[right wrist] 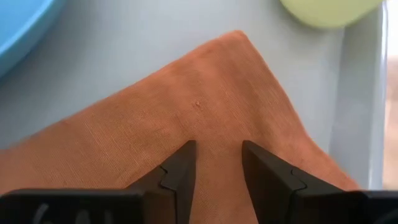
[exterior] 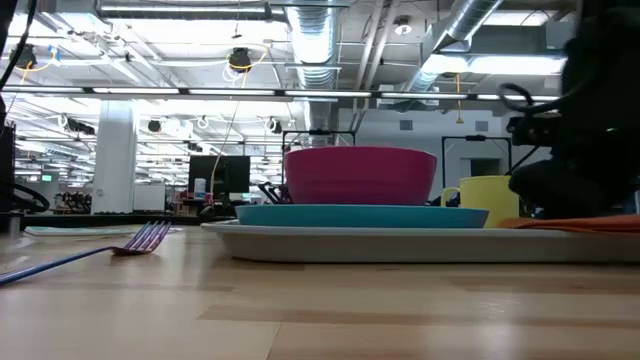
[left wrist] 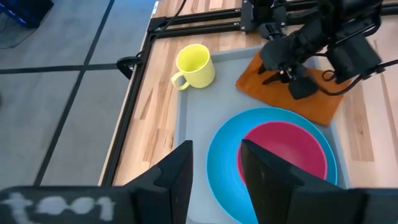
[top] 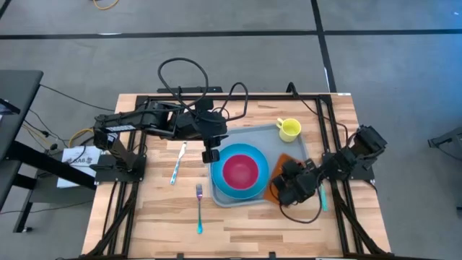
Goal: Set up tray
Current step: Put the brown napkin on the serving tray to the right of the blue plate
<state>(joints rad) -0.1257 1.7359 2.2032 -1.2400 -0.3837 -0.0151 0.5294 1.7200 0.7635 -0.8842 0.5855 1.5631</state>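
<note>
The pale grey-blue tray (top: 254,134) lies flat on the wooden table. It carries a round blue plate (top: 250,152) with a pink bowl (top: 240,171) on it, a yellow mug (top: 289,128) in its far right corner, and an orange-brown napkin (right wrist: 205,112) lying along its right side. My left gripper (left wrist: 216,167) hovers open above the tray's left edge and the plate's rim, touching nothing. My right gripper (right wrist: 217,163) is open and points down at the napkin, close over it. My right gripper points down at the middle of the napkin (left wrist: 311,102), which lies partly over the tray's rim. Whether its fingertips (right wrist: 183,168) touch the cloth I cannot tell.
A blue-handled knife (top: 177,163) and a blue-handled fork (top: 199,208) lie on the bare wood left of the tray. A teal utensil (top: 324,199) lies right of the tray, beside the right arm. Black frame rails run along the table's edges.
</note>
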